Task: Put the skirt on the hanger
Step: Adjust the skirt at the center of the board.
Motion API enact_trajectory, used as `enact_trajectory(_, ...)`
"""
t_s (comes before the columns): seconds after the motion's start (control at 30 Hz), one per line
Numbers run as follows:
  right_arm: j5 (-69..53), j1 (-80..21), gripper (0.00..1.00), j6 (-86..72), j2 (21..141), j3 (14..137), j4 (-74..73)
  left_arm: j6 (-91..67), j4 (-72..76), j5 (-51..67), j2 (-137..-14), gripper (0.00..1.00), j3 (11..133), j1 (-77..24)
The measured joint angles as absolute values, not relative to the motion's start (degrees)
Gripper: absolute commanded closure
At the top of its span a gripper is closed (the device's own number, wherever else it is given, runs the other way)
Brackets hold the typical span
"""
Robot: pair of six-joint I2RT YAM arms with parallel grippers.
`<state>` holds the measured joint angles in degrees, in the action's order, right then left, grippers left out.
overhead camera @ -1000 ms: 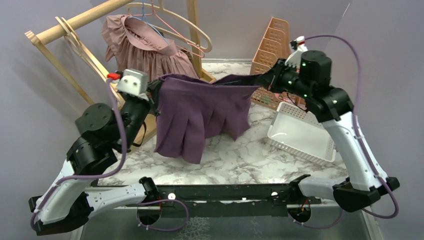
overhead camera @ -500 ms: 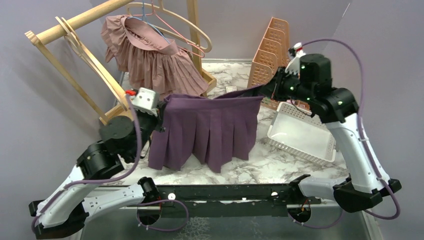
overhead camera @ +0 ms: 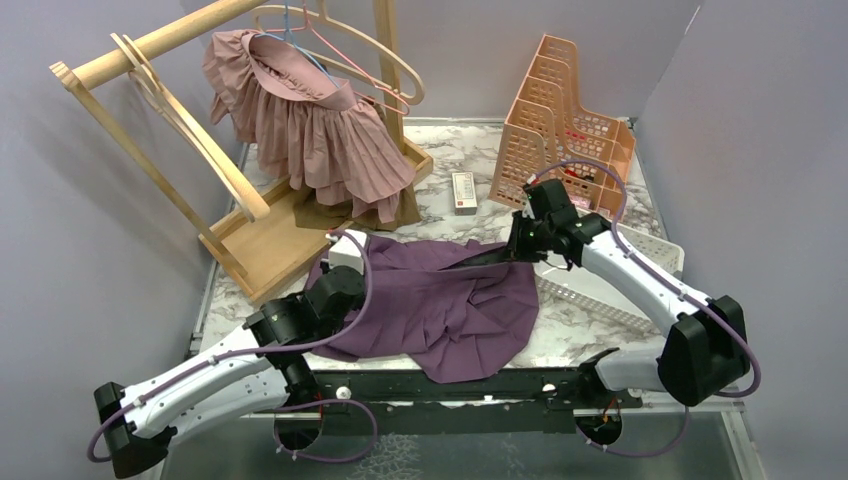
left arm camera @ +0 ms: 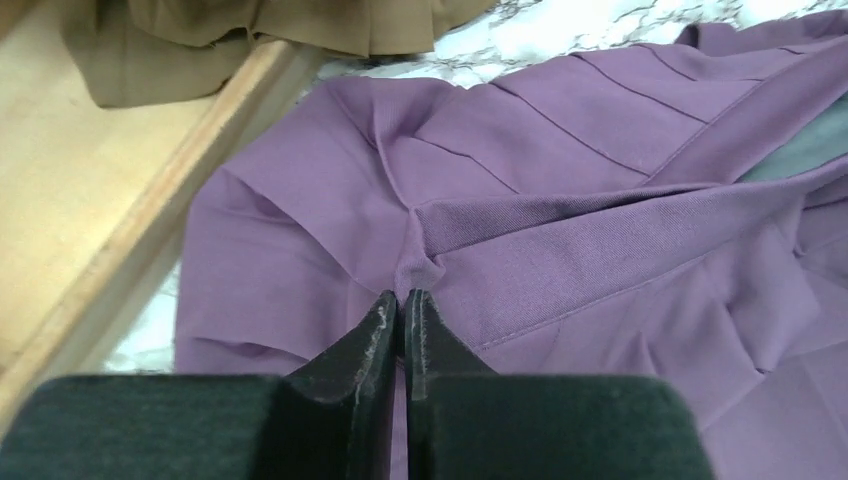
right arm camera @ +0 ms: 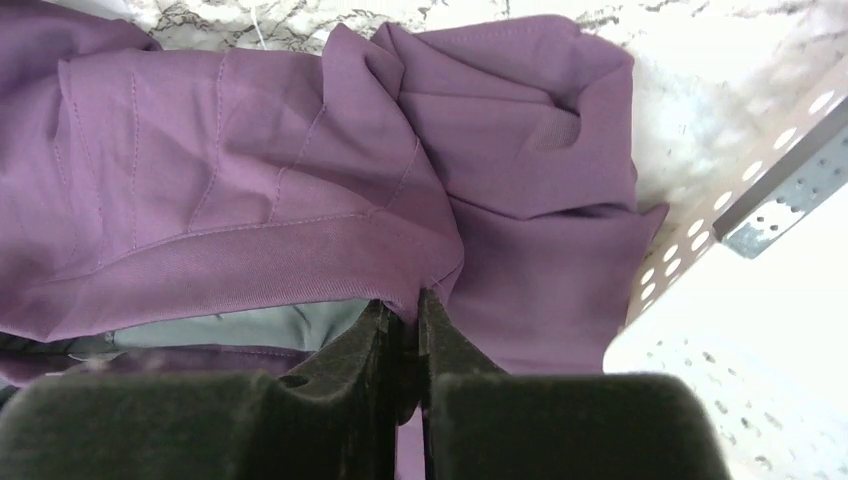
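**Mia:** Marble table, purple walls all round. What do you see on the left?

**Ben:** Far on the left is a wooden rack. Bare hangers hang on its bar. A pink skirt hangs just to the right of them.

**Mia:** Where is the skirt we must hang?

**Ben:** The skirt, the purple one, lies crumpled on the table. It is in the middle, near the arms. It is not on any hanger yet.

**Mia:** Who has hold of it?

**Ben:** The left gripper does, at the left end of the top band. Its fingers are pressed together on a little fold of cloth. The right gripper pinches the band at the right end. It is tight on the cloth too. A white basket sits just to the right of it.

**Mia:** So which step is this?

**Ben:** I think it is an early one. Both grippers have the band, but the skirt rests on the table, right up against the rack's base.

**Mia:** What must come next?

**Ben:** I think both grippers should let go, so the skirt stays on the table. Then it still has to go on a bare hanger.

**Mia:** Is that tricky?

**Ben:** A bit, I think. Each gripper pinches only a small bit of cloth, so a hard tug could pull it free. The pink skirt is close by too, and the arms should not bump it.
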<state>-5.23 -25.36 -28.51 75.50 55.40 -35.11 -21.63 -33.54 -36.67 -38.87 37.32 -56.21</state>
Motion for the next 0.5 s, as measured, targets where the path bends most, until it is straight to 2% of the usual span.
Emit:
enact_trajectory(0.07,-5.5,-25.4,0.68,-28.4,75.5,55.2,-33.8,-24.5,-33.1,-36.1,-37.2,0.64,35.7,-56.2)
enact_trajectory(0.17,-5.9,-25.4,0.55,-27.7,75.3,55.5,-32.4,-27.8,-32.7,-35.3,-32.8,0.52,33.9,-56.2)
enact_trajectory(0.3,-7.3,-25.2,0.48,-25.1,74.4,59.3,-32.8,-29.6,-32.2,-35.3,-27.0,0.48,33.9,-56.2)
enact_trajectory(0.5,-13.9,-25.1,0.47,-19.6,73.6,71.5,-30.1,-29.3,-31.5,-36.9,-20.4,0.47,36.2,-56.2)
